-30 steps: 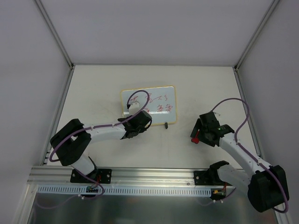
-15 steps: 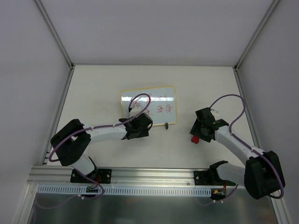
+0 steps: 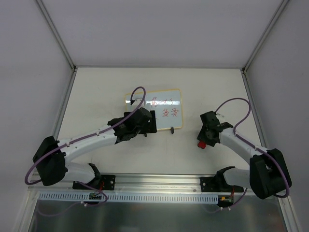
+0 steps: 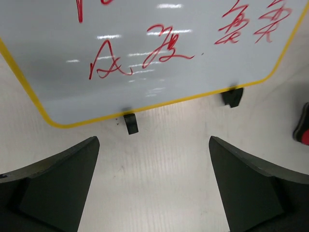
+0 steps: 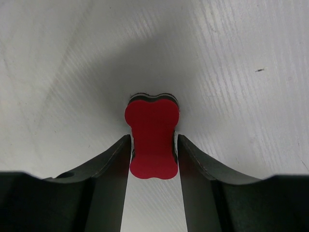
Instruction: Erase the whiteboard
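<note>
Red marks on white whiteboard [image 4: 145,43] w/ yellow frame, blk feet; red eraser [image 5: 152,140].

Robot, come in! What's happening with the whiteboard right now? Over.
Left gripper open, empty. Right gripper closing on red bone-shaped eraser block, on table. Small yellow-framed whiteboard: red writing unwiped. Left arm over its near edge.

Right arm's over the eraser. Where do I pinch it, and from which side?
Pinch the eraser at its narrow waist, coming straight down from above. It lies red face up on the table, bone-shaped, so the wider ends stop it slipping lengthwise. The right gripper straddles that waist now.
</note>
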